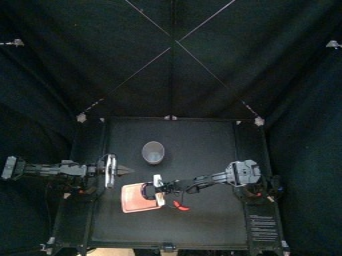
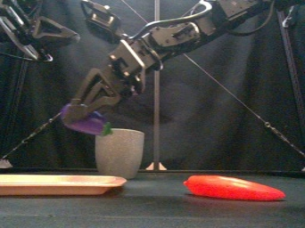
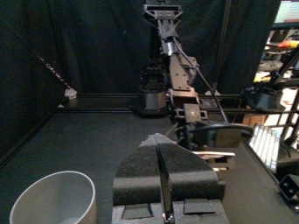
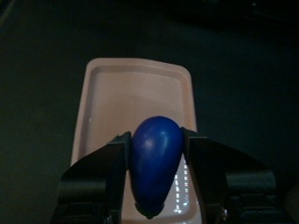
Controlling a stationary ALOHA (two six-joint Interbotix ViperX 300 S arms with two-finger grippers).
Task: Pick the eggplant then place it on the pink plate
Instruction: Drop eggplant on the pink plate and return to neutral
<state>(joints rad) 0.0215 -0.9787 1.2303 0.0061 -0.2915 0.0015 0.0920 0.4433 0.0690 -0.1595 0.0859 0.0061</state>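
Pick is done, place is not: the right gripper [image 2: 95, 109] has its jaws clamped on the glossy purple toy eggplant [image 4: 156, 156] and holds it in the air over the flat pink plastic tray [image 4: 135, 87], clear of its surface. Left to do, as I judge it: lower onto the tray, open, back off. The tray sits left of the table's middle, toward the front edge, and is bare, with nothing on it. The tall grey speckled cup [image 2: 119, 153] stands upright behind the tray, toward the back edge; what shows of its inside in the top and left wrist views looks empty. A long red toy pepper [image 2: 233, 187] lies on the table right of the tray, near the front edge, apart from both grippers. The left gripper [image 3: 163, 144] rests at the table's left edge, jaws pressed together, holding nothing.
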